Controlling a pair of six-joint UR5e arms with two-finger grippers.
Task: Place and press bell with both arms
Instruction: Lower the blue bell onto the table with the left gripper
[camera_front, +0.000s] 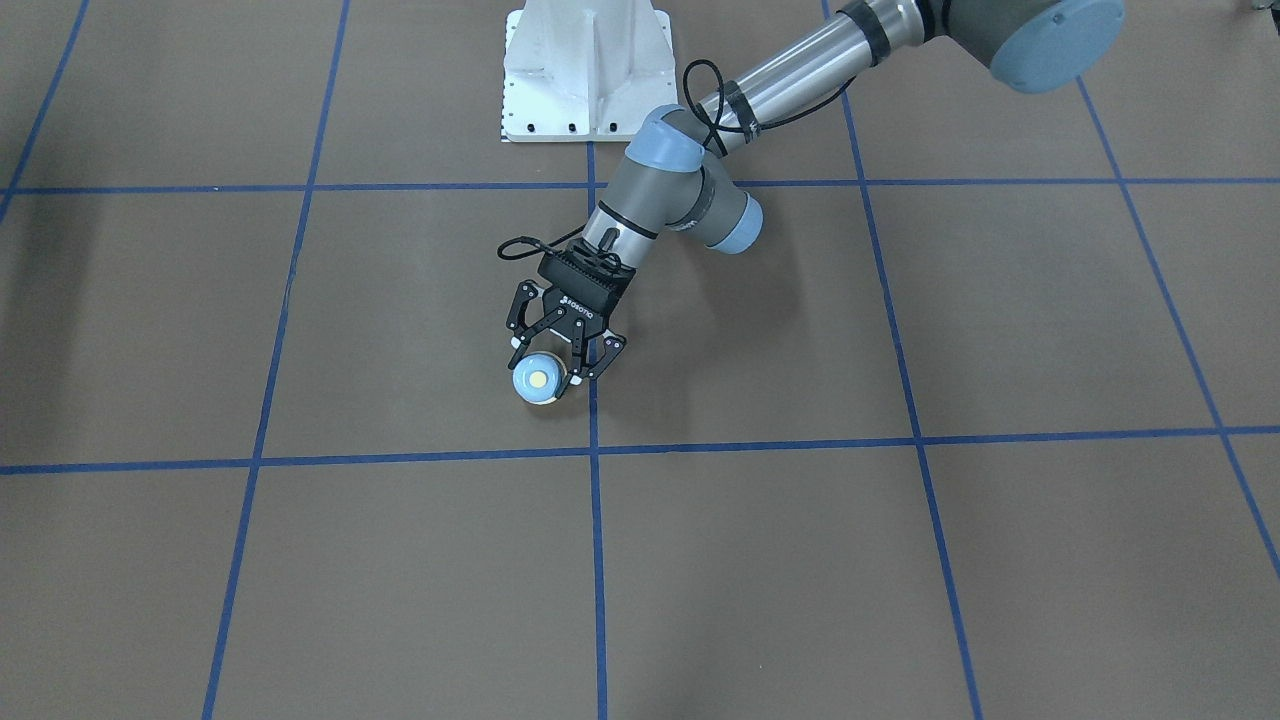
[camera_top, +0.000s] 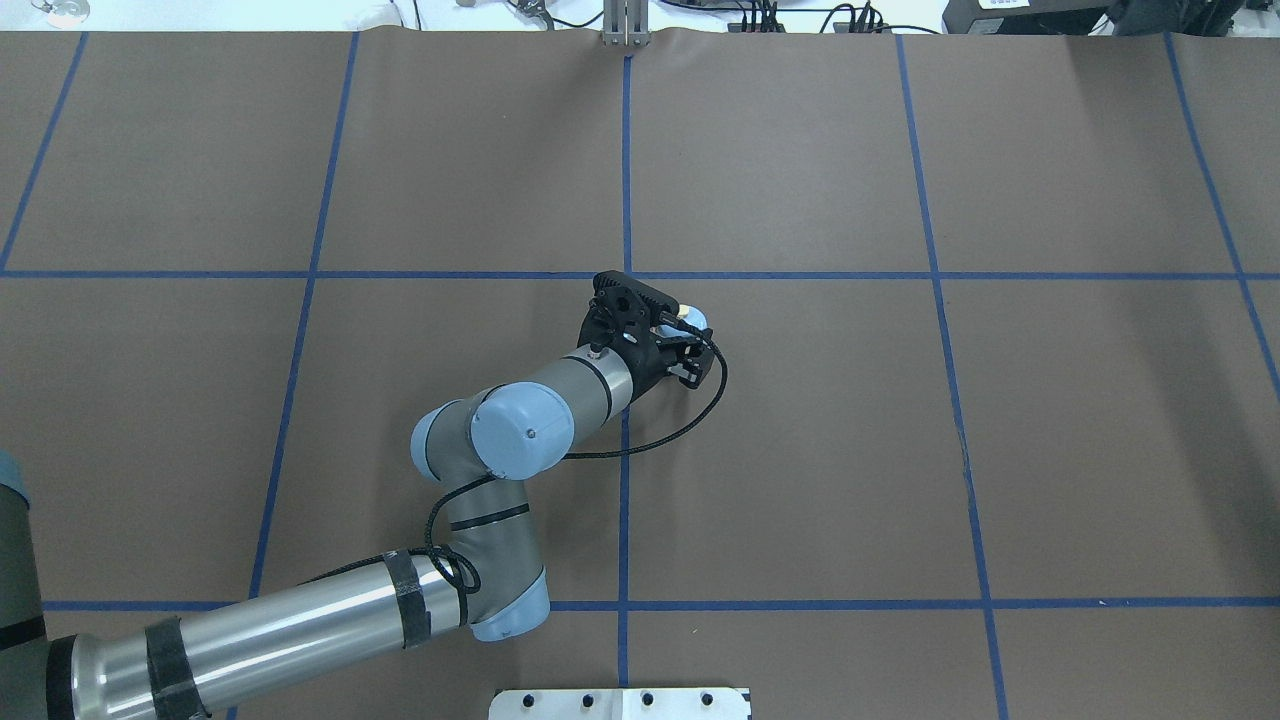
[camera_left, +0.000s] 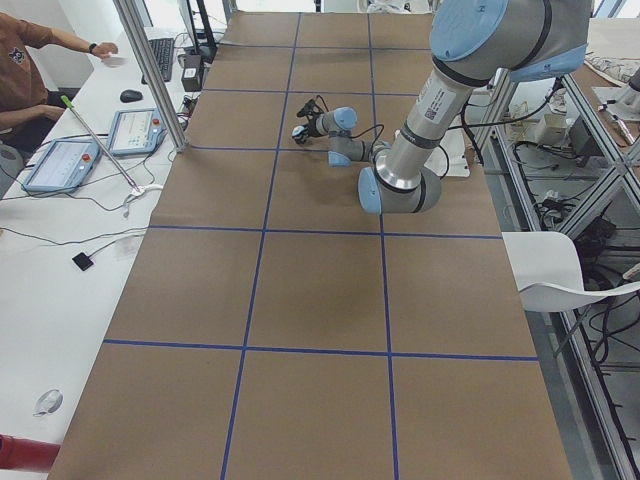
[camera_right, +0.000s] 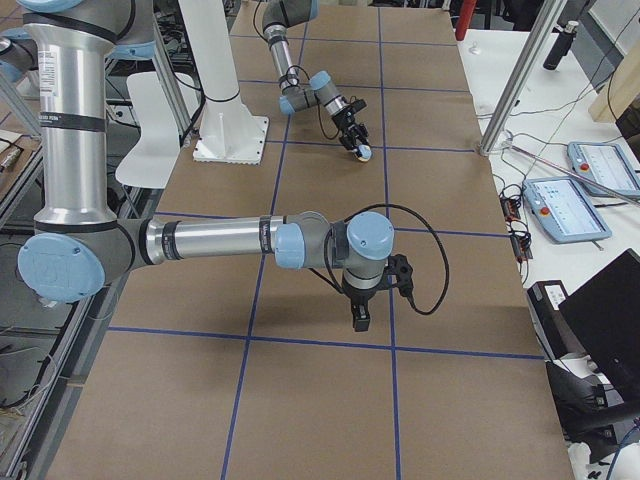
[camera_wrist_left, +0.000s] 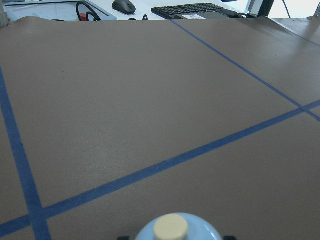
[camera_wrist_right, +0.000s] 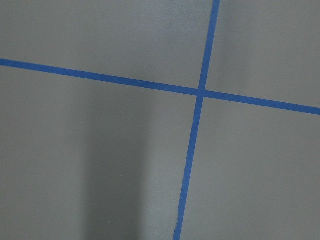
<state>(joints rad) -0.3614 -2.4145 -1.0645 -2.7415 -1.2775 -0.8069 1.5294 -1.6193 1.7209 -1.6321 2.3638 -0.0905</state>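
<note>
Right gripper (camera_right: 360, 320) hangs near a blue tape crossing (camera_wrist_right: 200, 91), its opening impossible to judge; farther off, left gripper (camera_front: 558, 362) opens around the bell (camera_front: 538, 380) low on the brown table (camera_front: 900, 560); white pedestal (camera_front: 585, 70) beyond; from overhead, that gripper hides most of the bell.
</note>
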